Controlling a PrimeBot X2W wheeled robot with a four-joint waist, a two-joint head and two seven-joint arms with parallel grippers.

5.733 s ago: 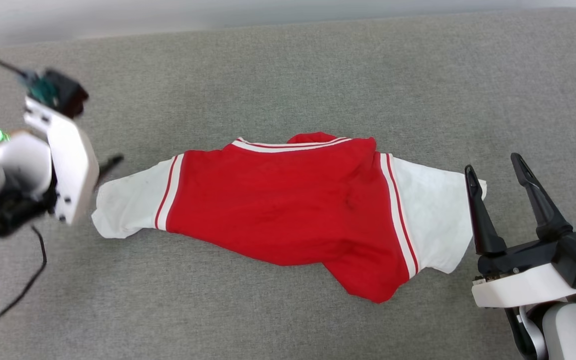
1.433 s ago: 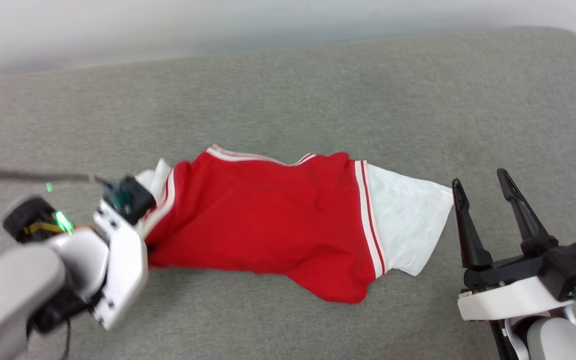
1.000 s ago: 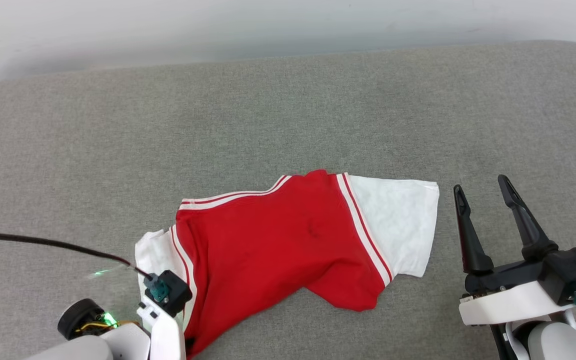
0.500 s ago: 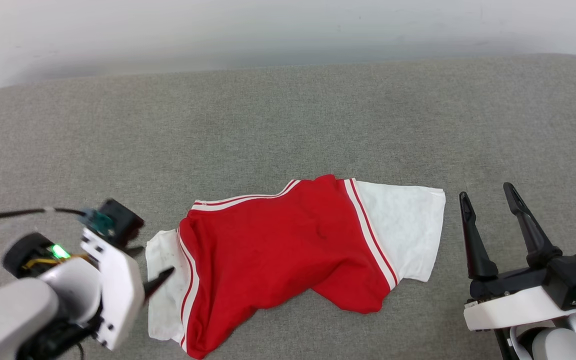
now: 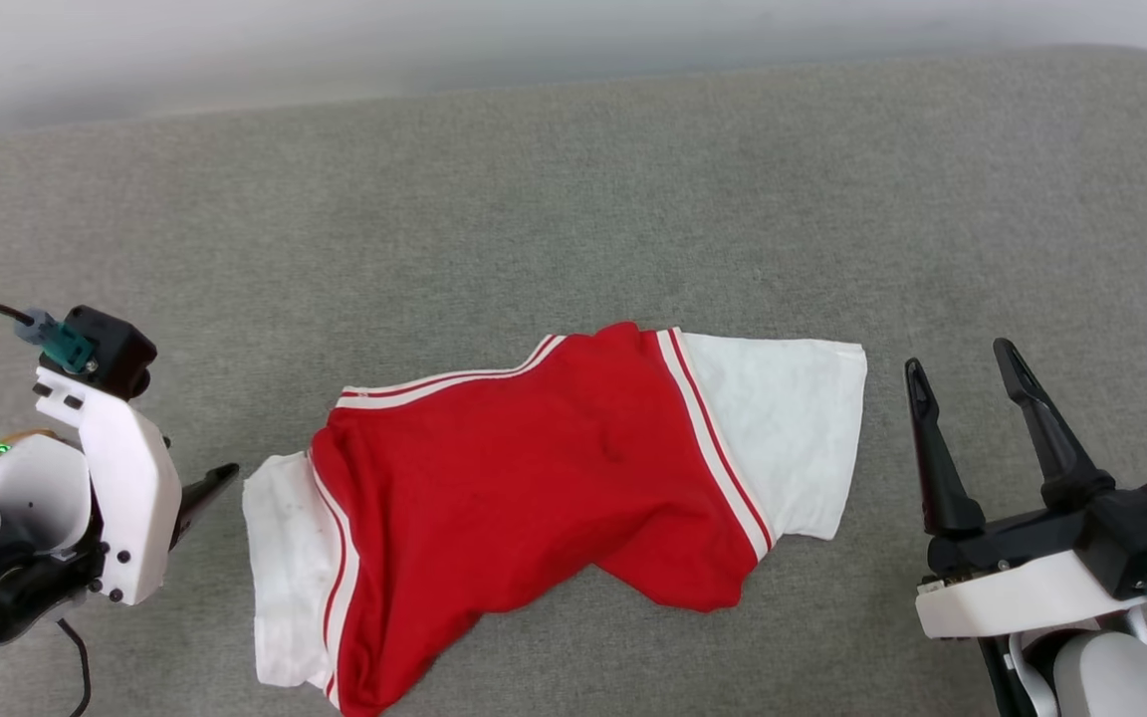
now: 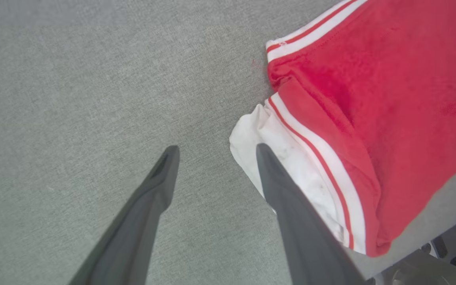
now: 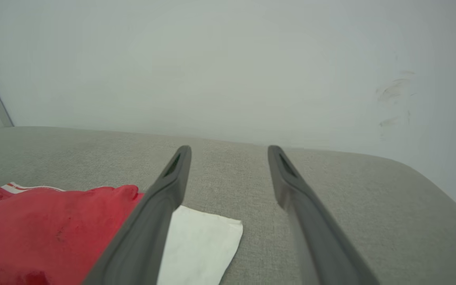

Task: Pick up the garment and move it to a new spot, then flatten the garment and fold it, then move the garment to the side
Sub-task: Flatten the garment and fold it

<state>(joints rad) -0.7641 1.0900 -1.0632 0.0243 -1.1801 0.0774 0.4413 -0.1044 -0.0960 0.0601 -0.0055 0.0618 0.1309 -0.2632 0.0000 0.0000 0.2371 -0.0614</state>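
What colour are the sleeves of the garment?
White, with red-and-white striped trim; the garment shows best in the head view.

The garment [image 5: 534, 488] lies across the middle of the cushion [image 5: 573, 199], slanting: its left sleeve sits nearest the robot, close to the near edge, and its right sleeve lies farther back and to the right. The left gripper [image 6: 216, 149] hangs just beside that left sleeve, on its outer side. The right gripper [image 5: 959, 357] stands just right of the other sleeve, apart from it. Behind the cushion's far edge rises the wall [image 5: 335, 40].
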